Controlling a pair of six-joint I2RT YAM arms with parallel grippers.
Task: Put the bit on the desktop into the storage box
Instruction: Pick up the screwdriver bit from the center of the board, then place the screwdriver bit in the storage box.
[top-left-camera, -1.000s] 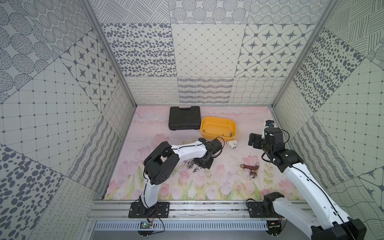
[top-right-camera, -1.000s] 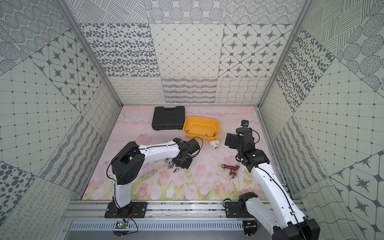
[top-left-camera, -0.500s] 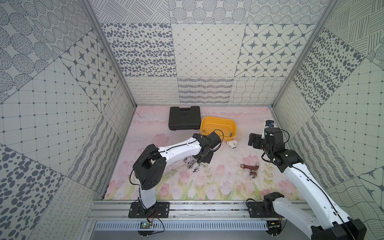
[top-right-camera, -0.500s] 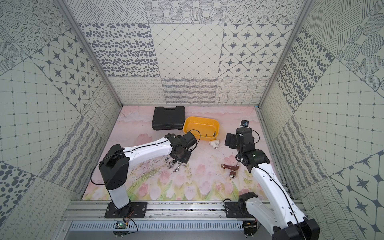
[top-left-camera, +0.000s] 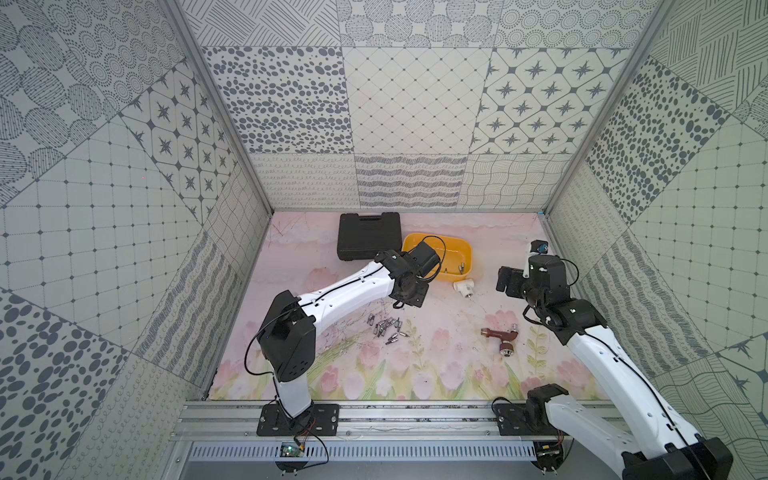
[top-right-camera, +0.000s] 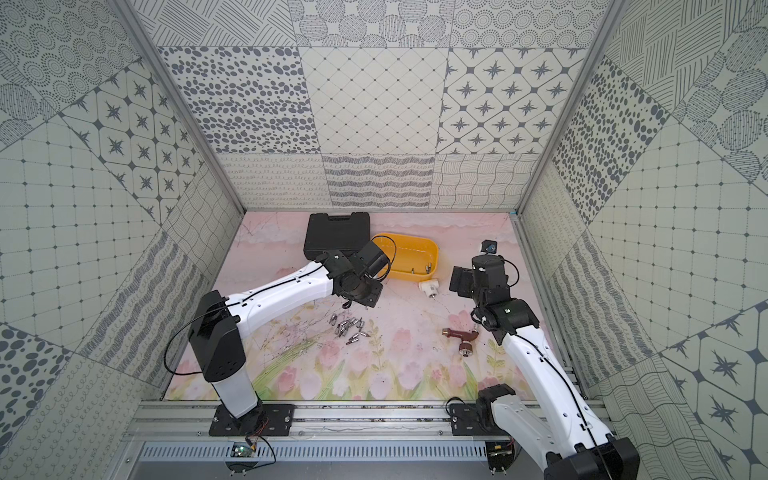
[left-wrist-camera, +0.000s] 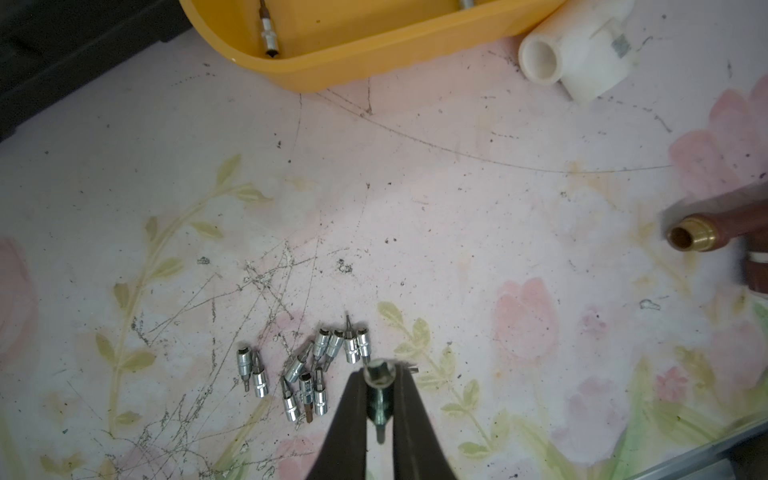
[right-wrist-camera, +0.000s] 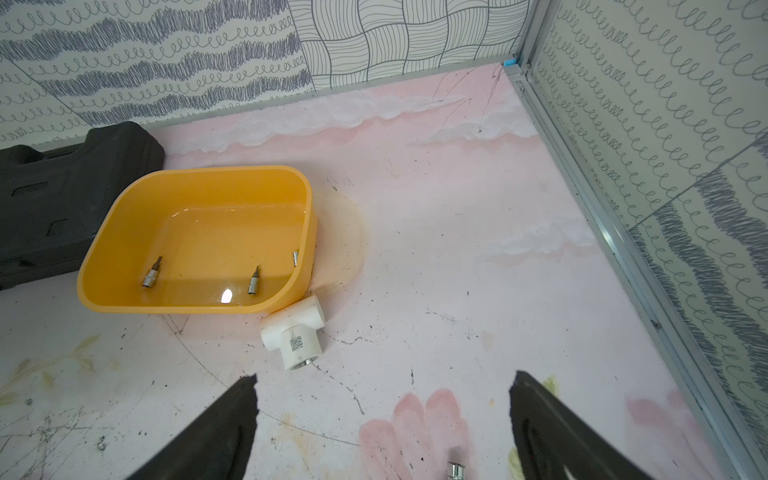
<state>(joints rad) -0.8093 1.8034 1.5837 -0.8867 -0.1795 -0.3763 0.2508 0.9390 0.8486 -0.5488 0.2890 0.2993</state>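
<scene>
The left end effector is pinched nearly shut on one bit, with the socket end poking out at its tips. The bit looks like hard, light, slick steel, so the thick socket collar is probably the safest place to grip. Just below and beside the end effector, the remaining bits lie in a loose cluster on the counter. Farther ahead sits the storage box, with three bits already inside. The right end effector hangs wide open and holds nothing — the box lies to the left of it.
</scene>
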